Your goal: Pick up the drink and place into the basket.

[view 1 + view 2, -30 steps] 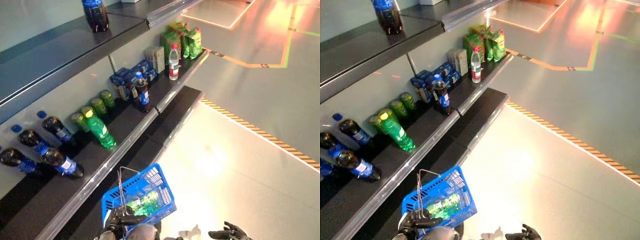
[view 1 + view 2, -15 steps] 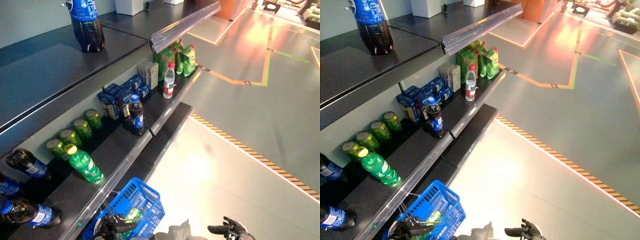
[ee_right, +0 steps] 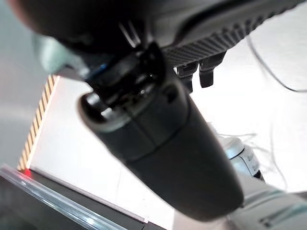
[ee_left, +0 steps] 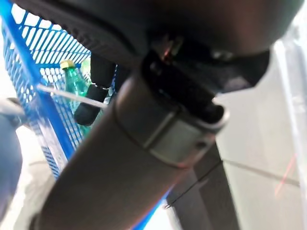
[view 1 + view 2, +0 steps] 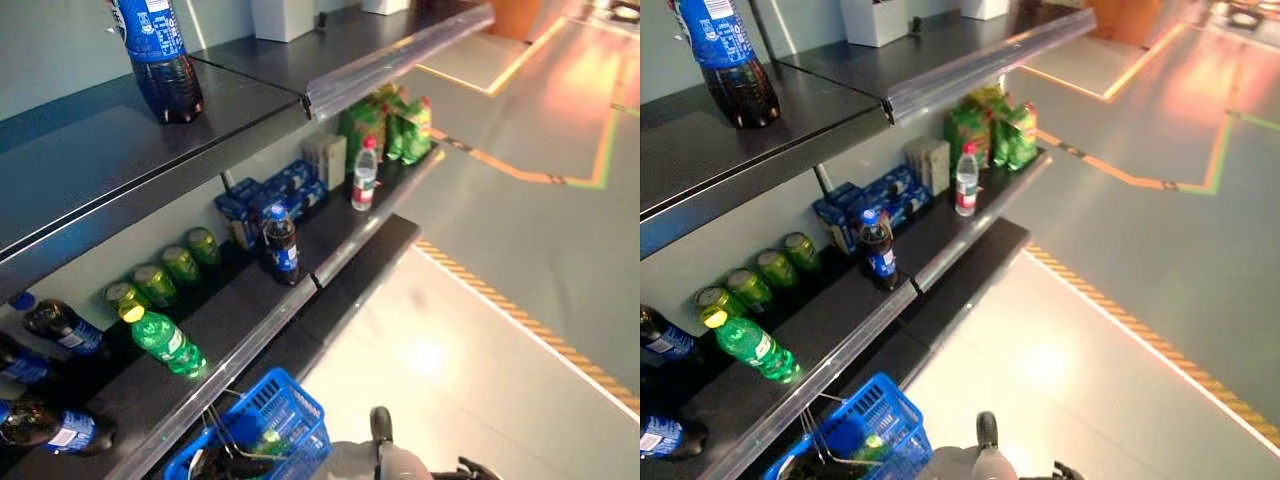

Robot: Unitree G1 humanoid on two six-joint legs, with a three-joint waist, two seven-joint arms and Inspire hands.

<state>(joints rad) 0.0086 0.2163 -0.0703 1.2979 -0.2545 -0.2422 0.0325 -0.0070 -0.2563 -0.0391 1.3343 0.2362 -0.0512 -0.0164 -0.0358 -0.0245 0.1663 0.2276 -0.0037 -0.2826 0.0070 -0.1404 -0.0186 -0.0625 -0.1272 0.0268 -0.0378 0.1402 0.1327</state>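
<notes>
A blue wire-handled basket (image 5: 268,432) hangs at the bottom of the eye views, below the shelf edge. A green drink bottle (image 4: 73,82) lies inside it. My left hand (image 4: 144,120) is shut on the basket's thin metal handle (image 4: 67,95), with a finger (image 4: 92,108) curled over the wire. Low on the right, my right hand (image 3: 168,143) hangs over the floor and holds nothing, its fingers (image 3: 200,73) relaxed.
The dark shelf unit (image 5: 250,310) runs along the left. On it are an upright green bottle (image 5: 165,340), green cans (image 5: 165,282), an upright cola bottle (image 5: 282,243), a water bottle (image 5: 363,180) and standing cola bottles (image 5: 60,328). A large cola bottle (image 5: 158,55) stands on top. Grey floor (image 5: 520,260) lies to the right.
The whole picture has shifted, so the camera has moved; the basket and both hands now sit lower at the bottom edge. The basket stays in my left hand with the green bottle inside.
</notes>
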